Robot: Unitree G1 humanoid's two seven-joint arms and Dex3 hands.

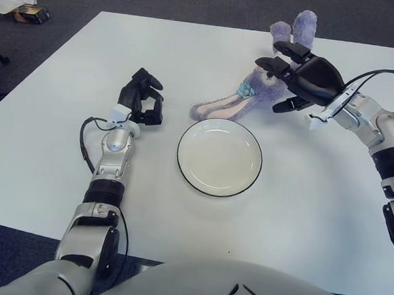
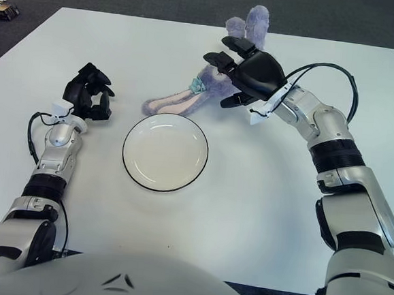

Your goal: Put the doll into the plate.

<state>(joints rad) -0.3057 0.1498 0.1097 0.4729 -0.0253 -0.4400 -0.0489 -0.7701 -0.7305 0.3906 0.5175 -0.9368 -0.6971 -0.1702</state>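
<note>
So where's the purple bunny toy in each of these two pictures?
Left eye view: the bunny doll lies upper right of centre, just beyond the plate, under the open right hand.
Right eye view: the doll sits nearer the top centre, again beyond the plate.
Shared landmark: the white, dark-rimmed plate; the left hand shows to its left.

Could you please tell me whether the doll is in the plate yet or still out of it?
Out. The doll lies on the table behind the empty plate, with the right hand open over it.
</note>
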